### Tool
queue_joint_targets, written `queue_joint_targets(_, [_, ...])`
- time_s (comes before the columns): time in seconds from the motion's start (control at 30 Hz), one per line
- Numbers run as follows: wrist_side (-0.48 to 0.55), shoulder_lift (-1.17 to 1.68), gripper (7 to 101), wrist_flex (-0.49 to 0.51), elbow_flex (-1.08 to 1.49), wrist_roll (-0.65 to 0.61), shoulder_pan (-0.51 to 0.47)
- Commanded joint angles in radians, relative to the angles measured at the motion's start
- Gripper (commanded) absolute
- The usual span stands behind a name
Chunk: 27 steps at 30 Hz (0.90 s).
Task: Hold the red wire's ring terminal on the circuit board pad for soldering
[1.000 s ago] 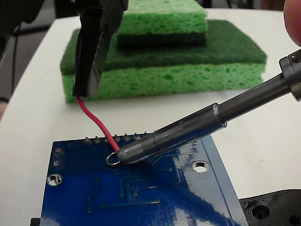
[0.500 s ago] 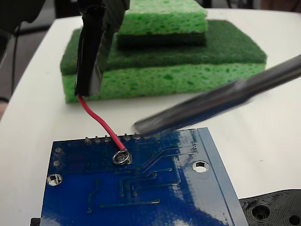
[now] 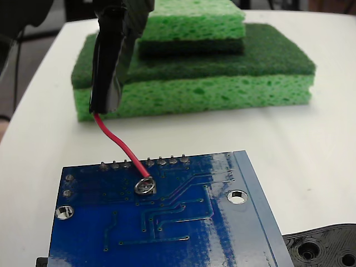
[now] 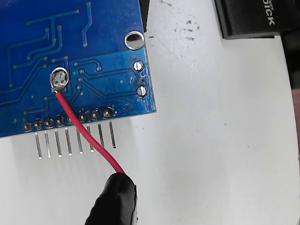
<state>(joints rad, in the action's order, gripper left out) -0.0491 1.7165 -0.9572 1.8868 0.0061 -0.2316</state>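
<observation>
fixed view: the jaws, wrapped in black, hang at the upper left of the frame, closed on the upper end of the red wire (image 3: pixel 119 146). the wire curves down and to the right to the ring terminal (image 3: pixel 144 186), which lies flat on the pad at centre-left of the circuit board (image 3: pixel 211 233). a stack of green sponges (image 3: pixel 222 67) sits at the top of the frame on the white tabletop (image 3: pixel 311 156); a black plastic part (image 3: pixel 325 247) shows at the lower right.

wrist view: the gripper (image 4: pixel 115 201) is at the bottom centre. the red wire (image 4: pixel 86 136) rises to the upper left, crossing the row of solder pins (image 4: pixel 70 121), to the ring terminal (image 4: pixel 59 78) on the blue circuit board (image 4: pixel 103 42). the pad itself is mostly covered by the ring.

handling, as a judgement: the wire is light, thin and springy, so small wrist motions would slide the ring off the pad. the insulation, well back from the metal tip, is the sensible hold.
</observation>
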Motion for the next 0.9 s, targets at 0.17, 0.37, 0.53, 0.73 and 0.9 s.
queue_joint_targets(0.17, [-0.015, 0.026, 100.3, -0.009, -0.009, 0.0, 0.003])
queue_joint_targets(0.37, [-0.005, 0.129, 100.3, -0.002, 0.035, -0.011, 0.002])
queue_joint_targets(0.53, [-0.002, 0.331, 100.3, 0.058, 0.192, 0.0, 0.015])
queue_joint_targets(0.73, [0.011, 0.663, 100.3, 0.153, 0.5, 0.032, 0.038])
queue_joint_targets(0.9, [0.083, 0.974, 100.3, 0.192, 0.741, 0.051, 0.035])
